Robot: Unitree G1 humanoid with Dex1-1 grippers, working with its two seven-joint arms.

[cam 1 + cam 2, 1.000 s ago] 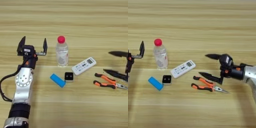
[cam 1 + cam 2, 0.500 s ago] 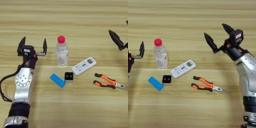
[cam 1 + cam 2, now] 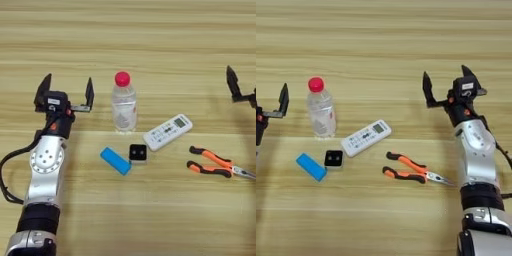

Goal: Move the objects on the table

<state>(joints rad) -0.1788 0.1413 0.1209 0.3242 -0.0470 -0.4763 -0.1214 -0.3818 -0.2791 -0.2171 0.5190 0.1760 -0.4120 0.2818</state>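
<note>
Bench [image 3: 150, 30] of light wood is filling both views, and we are looking down on five things lying in a loose row across its middle. We are seeing the bottle [image 3: 123, 102] standing upright, its red cap on, as the farthest of the five. Just right of it the remote [image 3: 168, 132] is lying flat, slanted, keys up. In front of the bottle the cube [image 3: 137, 152] is sitting with a black face up, and the blue bar [image 3: 115, 161] is lying just left of it, tilted, its end close to the cube or touching it; we cannot tell which. The pliers [image 3: 413, 170] are lying to the right, near the remote but apart from it, orange handles pointing left and tips pointing right.

We are finding the left gripper [image 3: 65, 93] left of the bottle, apart from it, its jaws spread wide and holding nothing. The right gripper [image 3: 448, 88] is hanging beyond the pliers, right of the remote, its jaws likewise spread wide and holding nothing, touching none of the things.
</note>
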